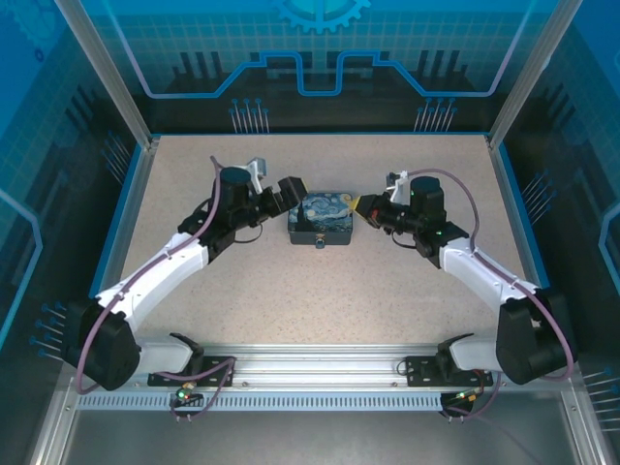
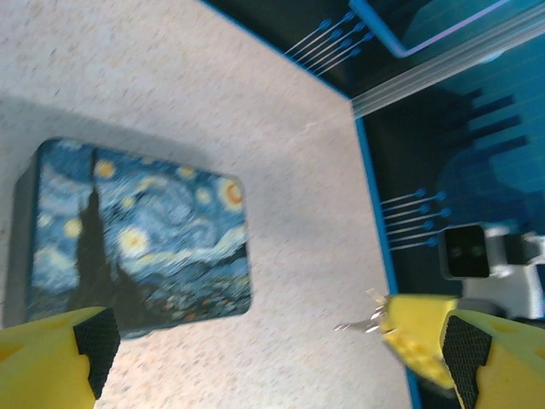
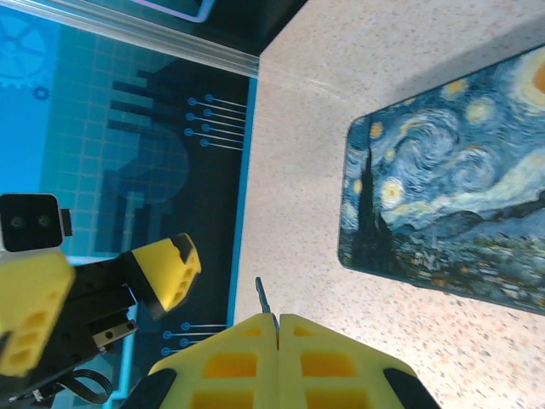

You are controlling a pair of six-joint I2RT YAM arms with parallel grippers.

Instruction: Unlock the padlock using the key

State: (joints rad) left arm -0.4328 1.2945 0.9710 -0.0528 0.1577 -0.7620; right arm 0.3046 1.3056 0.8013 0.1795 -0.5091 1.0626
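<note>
The key (image 3: 265, 297), a thin grey blade, sticks out from between the closed yellow fingers of my right gripper (image 3: 277, 317), which is shut on it. In the left wrist view the same key (image 2: 364, 322) pokes out of the right gripper's yellow tip. My left gripper (image 2: 281, 341) stands wide open with nothing between its fingers, just left of the painted tin (image 1: 323, 218). The right gripper (image 1: 366, 205) hovers at the tin's right side. The padlock (image 1: 320, 243) shows as a tiny dark speck at the tin's near edge.
The blue-and-yellow swirl-painted tin (image 2: 136, 234) lies in the middle of the speckled table (image 1: 320, 310), between the two grippers. Blue walls and aluminium posts (image 1: 102, 77) enclose the table. Bare tabletop lies in front of the tin.
</note>
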